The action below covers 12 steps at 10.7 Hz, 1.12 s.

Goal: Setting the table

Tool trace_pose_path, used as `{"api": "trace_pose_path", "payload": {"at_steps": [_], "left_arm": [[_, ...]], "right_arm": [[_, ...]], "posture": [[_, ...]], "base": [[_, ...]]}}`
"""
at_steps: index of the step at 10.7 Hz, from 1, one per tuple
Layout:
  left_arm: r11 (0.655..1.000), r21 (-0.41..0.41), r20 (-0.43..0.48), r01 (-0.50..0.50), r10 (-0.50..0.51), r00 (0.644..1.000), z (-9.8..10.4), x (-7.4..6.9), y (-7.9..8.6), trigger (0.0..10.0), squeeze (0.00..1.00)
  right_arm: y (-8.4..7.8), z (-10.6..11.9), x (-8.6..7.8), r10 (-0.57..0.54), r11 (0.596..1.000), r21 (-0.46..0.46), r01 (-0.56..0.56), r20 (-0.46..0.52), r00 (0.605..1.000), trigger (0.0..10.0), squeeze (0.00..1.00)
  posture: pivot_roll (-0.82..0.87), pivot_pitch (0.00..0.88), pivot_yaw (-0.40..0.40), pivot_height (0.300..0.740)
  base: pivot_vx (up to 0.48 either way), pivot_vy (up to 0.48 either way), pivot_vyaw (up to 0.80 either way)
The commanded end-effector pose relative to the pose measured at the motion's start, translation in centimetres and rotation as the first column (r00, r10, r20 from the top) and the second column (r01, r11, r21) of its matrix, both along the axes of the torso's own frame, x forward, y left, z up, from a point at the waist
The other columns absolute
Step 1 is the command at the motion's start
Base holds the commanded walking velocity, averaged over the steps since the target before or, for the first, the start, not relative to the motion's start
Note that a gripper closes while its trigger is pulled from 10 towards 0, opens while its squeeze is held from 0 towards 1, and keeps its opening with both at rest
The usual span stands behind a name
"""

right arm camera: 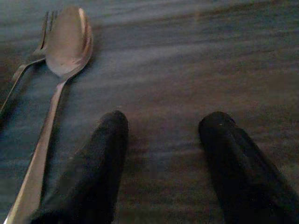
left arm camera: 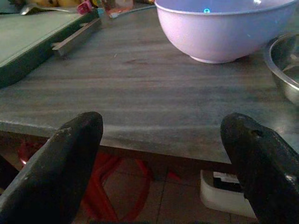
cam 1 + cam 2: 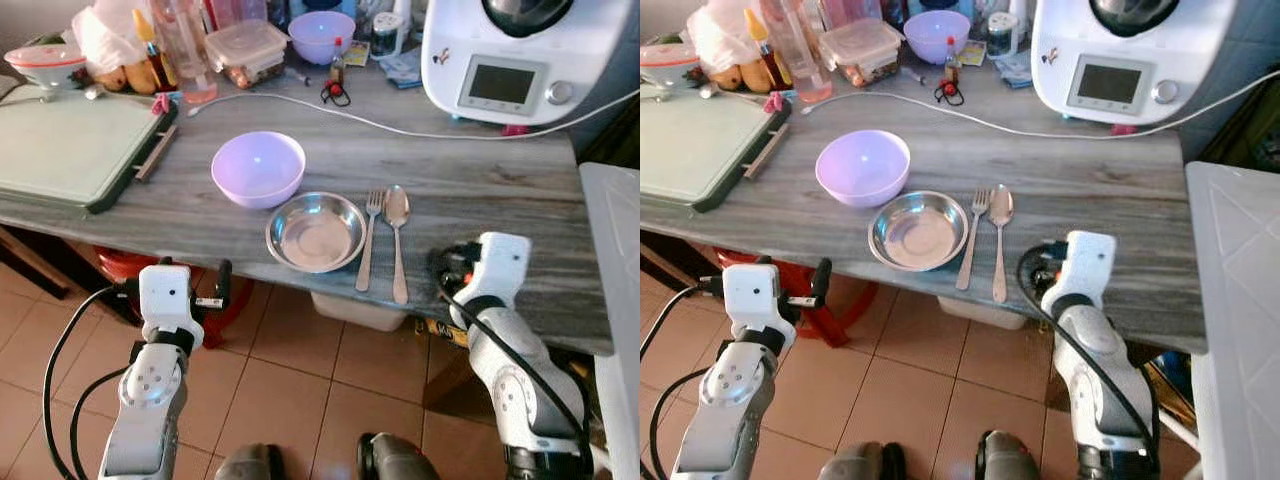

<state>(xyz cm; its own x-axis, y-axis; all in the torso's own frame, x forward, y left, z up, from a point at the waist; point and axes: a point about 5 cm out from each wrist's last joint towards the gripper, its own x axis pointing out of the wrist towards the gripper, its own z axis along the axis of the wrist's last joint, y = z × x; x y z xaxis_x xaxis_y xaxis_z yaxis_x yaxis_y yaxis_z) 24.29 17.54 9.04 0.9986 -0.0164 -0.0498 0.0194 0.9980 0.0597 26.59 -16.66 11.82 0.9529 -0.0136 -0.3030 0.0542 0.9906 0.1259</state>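
— Since the place setting looks nearly laid, where do we stand? We see the steel plate [image 3: 316, 232] near the front edge of the desk [image 3: 480, 180]; the fork [image 3: 368, 240] and spoon [image 3: 397, 240] lie side by side just to its right, handles toward us; the lilac bowl [image 3: 258, 168] sits just behind and left of the plate, close to it or touching it, we cannot tell which.

— And our grippers? The right gripper [image 1: 161, 140] hovers low over bare desk just right of the spoon, its fingers [image 1: 100, 154] spread apart and holding nothing; the left gripper [image 2: 163, 140] hangs in front of the desk edge, below and left of the bowl, fingers parted wide and likewise empty.

— So what does the step in hand ask of us? We judge it to be tidying or finishing the cutlery; if we nudge the spoon, we should come in along its handle and keep the fingers clear of the fork, since the two lie so close that moving one could drag the other.

— Anything to mind? The white cable [image 3: 400, 125] runs across the desk behind the setting; the white kitchen machine [image 3: 520, 55] stands well back; we keep both arms low and forward of them.
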Motion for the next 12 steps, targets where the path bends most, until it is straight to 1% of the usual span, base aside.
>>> {"api": "trace_pose_path", "payload": {"at_steps": [1, 2, 3, 5, 6, 7, 10, 12], "left_arm": [[1.0, -0.002, -0.007, -0.001, 0.001, 1.0, -0.1, -0.3, 0.3, 10.0, 0.0], [1.0, 0.0, -0.009, -0.003, 0.003, 1.0, -0.2, -0.3, 0.3, 10.0, 0.0], [1.0, 0.001, -0.014, -0.007, 0.007, 1.0, -0.2, -0.4, 0.4, 10.0, 0.0], [1.0, -0.001, -0.018, -0.006, 0.006, 1.0, -0.2, -0.4, 0.4, 10.0, 0.0], [1.0, -0.001, -0.018, -0.006, 0.006, 1.0, -0.2, -0.4, 0.3, 10.0, 0.0], [1.0, -0.002, -0.019, -0.006, 0.006, 1.0, -0.2, -0.4, 0.3, 10.0, 0.0], [1.0, -0.005, -0.022, -0.007, 0.007, 1.0, -0.3, -0.4, 0.2, 10.0, 0.0], [1.0, -0.007, -0.022, -0.004, 0.004, 1.0, -0.4, -0.4, 0.1, 10.0, 0.0]], "right_arm": [[0.8, -0.8, -0.3, 0.044, 0.999, 0.021, -0.043, -0.054, 0.998, 10.0, 1.0], [1.2, -0.9, -0.3, 0.086, 0.996, 0.016, -0.085, -0.073, 0.994, 10.0, 0.86], [1.9, -1.1, -0.3, 0.156, 0.988, 0.006, -0.156, -0.103, 0.982, 10.0, 0.0], [2.6, -1.0, -0.1, 0.245, 0.967, -0.036, -0.251, -0.118, 0.962, 10.0, 0.0], [2.7, -0.9, -0.1, 0.267, 0.961, -0.038, -0.273, -0.114, 0.957, 10.0, 0.0], [3.1, -0.7, -0.1, 0.316, 0.945, -0.055, -0.322, -0.107, 0.943, 10.0, 0.0], [3.2, -1.1, -0.4, 0.369, 0.917, -0.105, -0.384, -0.137, 0.919, 10.0, 0.0], [3.1, -0.9, -0.1, 0.373, 0.915, -0.114, -0.388, -0.129, 0.919, 10.0, 0.0]], "posture": [[-0.04, 0.128, 0.061, 0.74], [-0.04, 0.129, 0.061, 0.74], [-0.04, 0.132, 0.061, 0.74], [-0.04, 0.134, 0.061, 0.74], [-0.04, 0.135, 0.061, 0.74], [-0.04, 0.135, 0.06, 0.74], [-0.04, 0.134, 0.057, 0.74], [-0.04, 0.133, 0.056, 0.74]], "base": [[0.0, 0.0, 0.0], [0.0, 0.0, 0.0], [0.0, 0.0, 0.0], [0.0, 0.0, 0.0], [0.0, 0.0, 0.0], [0.0, 0.0, 0.0], [0.0, 0.0, 0.0], [0.0, 0.0, 0.0]]}}
